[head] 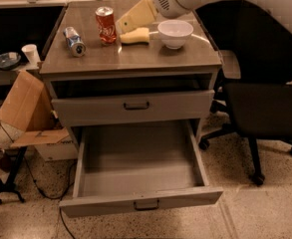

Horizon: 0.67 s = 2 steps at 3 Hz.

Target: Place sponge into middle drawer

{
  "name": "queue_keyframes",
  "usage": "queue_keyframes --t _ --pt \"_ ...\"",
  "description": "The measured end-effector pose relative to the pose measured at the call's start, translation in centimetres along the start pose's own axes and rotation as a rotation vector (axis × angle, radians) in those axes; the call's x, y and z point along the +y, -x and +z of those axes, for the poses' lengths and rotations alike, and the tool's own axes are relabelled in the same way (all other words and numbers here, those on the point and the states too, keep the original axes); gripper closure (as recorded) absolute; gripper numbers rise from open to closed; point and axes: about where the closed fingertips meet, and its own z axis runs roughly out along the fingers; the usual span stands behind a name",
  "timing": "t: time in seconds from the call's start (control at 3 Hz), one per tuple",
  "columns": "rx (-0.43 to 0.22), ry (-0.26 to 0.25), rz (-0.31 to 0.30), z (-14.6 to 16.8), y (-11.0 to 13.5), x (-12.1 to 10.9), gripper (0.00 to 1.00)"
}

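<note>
The pale yellow sponge lies flat on the cabinet top, between the red can and the white bowl. My gripper hangs from the white arm at the upper right. It sits above the sponge, angled down toward it, and I cannot tell if it touches the sponge. The middle drawer is pulled fully open below, its grey tray empty and its dark bar handle at the front. The upper grey drawer is nearly closed.
A red soda can stands left of the sponge. A silver can lies on its side further left. A white bowl sits right of the sponge. A black office chair stands to the right and a cardboard box to the left.
</note>
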Motion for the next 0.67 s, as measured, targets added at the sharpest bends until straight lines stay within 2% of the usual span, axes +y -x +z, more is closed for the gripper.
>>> queue_keyframes --t 0.33,0.67 --pt "-0.024 0.025 -0.01 5.5 2.2 -0.6 0.0" --pt "-0.005 0.097 -0.033 11.8 3.4 -0.8 0.0"
